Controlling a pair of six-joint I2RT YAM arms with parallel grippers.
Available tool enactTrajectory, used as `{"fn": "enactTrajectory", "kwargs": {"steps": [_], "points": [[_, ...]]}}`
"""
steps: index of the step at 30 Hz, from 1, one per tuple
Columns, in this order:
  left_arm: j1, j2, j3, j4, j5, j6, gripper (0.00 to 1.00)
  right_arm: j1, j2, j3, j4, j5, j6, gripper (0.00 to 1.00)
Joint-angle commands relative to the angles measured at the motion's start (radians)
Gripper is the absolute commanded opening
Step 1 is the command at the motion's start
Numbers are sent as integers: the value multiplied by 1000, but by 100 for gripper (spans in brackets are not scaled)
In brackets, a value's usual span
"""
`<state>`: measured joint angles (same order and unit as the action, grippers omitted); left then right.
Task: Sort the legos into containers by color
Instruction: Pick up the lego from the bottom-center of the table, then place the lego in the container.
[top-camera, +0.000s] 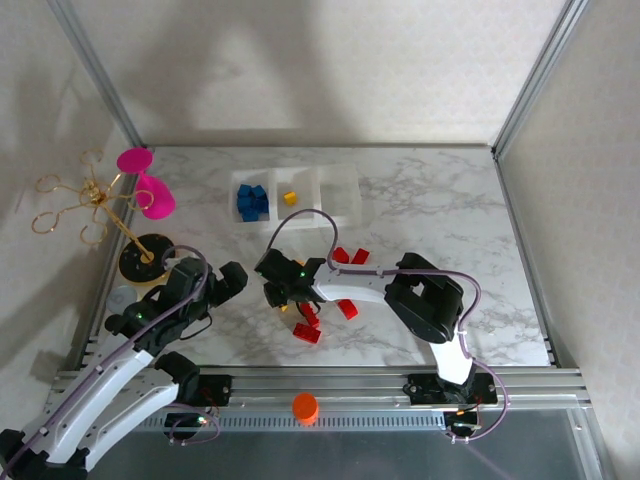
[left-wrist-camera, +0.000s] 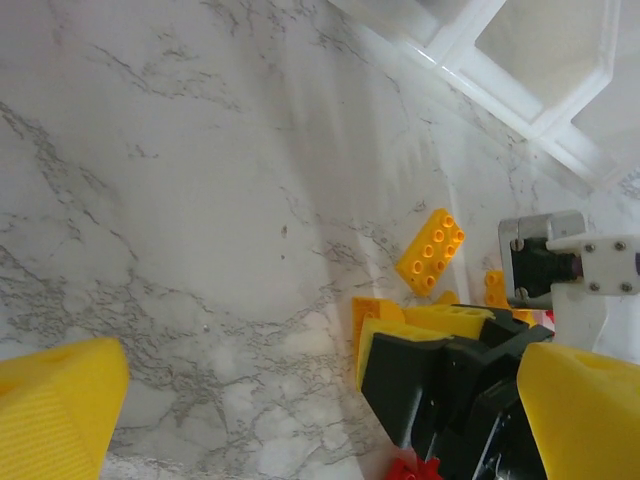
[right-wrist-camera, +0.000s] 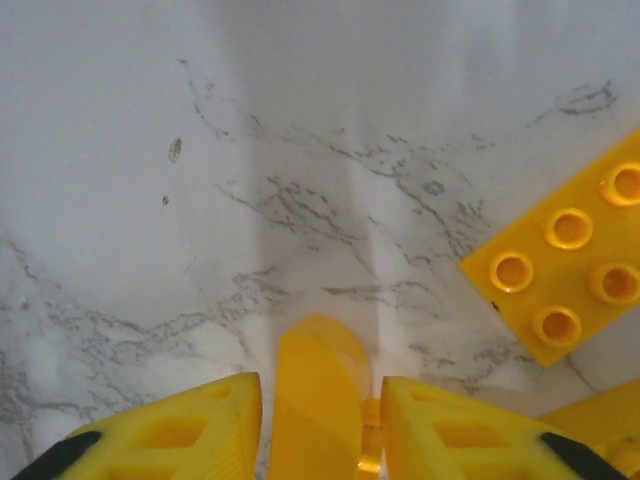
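- Nearest us, an orange cap (top-camera: 305, 406) sits on the front rail at 6 o'clock, between the two arm bases.
- The left gripper (top-camera: 228, 282) hangs over the table (top-camera: 450, 200) at roughly 8 o'clock. Its jaws are spread about as wide as they go, with nothing in them.
- The right gripper (right-wrist-camera: 320, 425) is just at 3 o'clock of the left one, pointing down at the marble. Its fingers are still closing on both sides of a yellow brick (right-wrist-camera: 320, 385) standing on edge, so we wouldn't call that a grip yet.
- On its wrist cam, a flat brick (right-wrist-camera: 570, 270), also yellow, lies studs up at 2 o'clock of the one between the fingers, not touching it.
- Red bricks (top-camera: 307, 330) lie at 5 o'clock of the right gripper, with a few more at 2 o'clock.
- The bins (top-camera: 340, 195) sit in a row at 12 o'clock. Blue bricks (top-camera: 250, 202) are in the left one and a small yellow piece (top-camera: 290, 198) is in the middle one.
- A pink cup (top-camera: 155, 197) and a gold wire stand (top-camera: 145, 258) are out at 10 o'clock.
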<state>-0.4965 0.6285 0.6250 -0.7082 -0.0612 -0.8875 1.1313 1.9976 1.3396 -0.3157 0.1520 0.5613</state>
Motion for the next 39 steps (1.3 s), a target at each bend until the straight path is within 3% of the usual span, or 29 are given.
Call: {"fn": "enactTrajectory", "kwargs": {"steps": [1,5,10,20,24,29,34,39], "points": [[-4,-12,-25,-21,-9,-14,100,14,20,33,-30,37,-20,32],[-4,-16,-24,-25,-12,-17,99,15,7,40,-38,52,-36,24],[-4,-13,-19,-14,-5,-9,100,-12,-38,46,-40,47,-70,22],[-4,48,0,86,12,34,100,-176,-114,100,2,62,-162,23],[-3,84,-1,175,44,71,100,-271,-32,227,-19,21,-216,24],[-3,155,1,277,49,93,100,-336,60,338,39,82,-288,25],[-4,252,19,361,52,105,100,-395,251,584,-39,127,-318,25],[-4,291,39,395,42,113,100,-408,343,730,-58,187,-379,35]]}}
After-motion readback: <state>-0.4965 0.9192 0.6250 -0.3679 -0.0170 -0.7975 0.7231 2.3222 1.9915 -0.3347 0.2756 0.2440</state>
